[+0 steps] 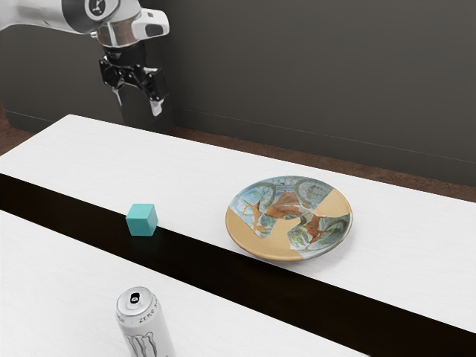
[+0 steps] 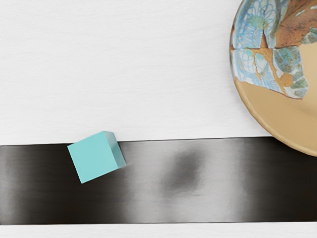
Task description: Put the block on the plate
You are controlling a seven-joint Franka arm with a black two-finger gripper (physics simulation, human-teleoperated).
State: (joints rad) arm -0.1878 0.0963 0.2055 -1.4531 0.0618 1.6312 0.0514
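While lower than the end effector, teal block well apart.

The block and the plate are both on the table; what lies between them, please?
Bare tabletop lies between the block and the plate, part white surface, part dark stripe, as both views show.

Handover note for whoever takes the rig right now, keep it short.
End effector: open, nothing held, raised clear of the table.
Block: at the edge of the dark strip, beside the plate, not touching it.
Plate: flat on the table, nothing on it.
Can: standing on the table, not part of the job.
Done: no part of the placement.
Left: grasp block, lift, set on plate, release.
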